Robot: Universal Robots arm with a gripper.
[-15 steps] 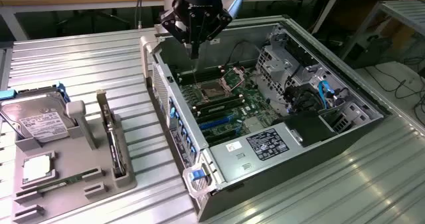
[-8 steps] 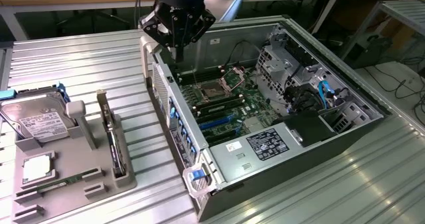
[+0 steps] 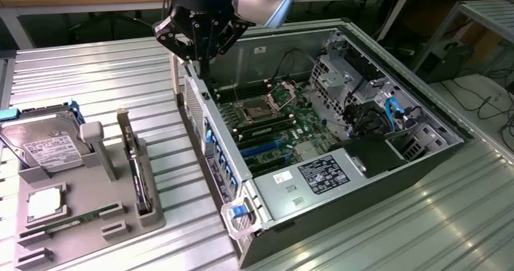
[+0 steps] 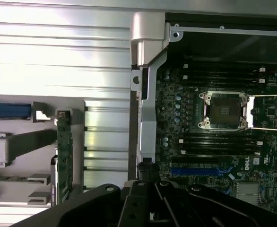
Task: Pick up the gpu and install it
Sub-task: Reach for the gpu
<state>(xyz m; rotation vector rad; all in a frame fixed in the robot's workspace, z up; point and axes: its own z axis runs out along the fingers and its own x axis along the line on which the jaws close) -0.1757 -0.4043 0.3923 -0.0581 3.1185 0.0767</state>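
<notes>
Ribbed metal table (image 3: 96,72): grey parts tray (image 3: 84,190) on the exterior view's left, open computer case (image 3: 337,214) on its right.

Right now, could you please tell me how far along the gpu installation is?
Nothing looks done yet: the gpu stands upright in the grey holder beside the computer case, ungripped. In hand: nothing; the gripper is shut and empty, poised over the case wall on the holder's side. Left: both pickup and install; the motherboard's blue slot is empty.
</notes>
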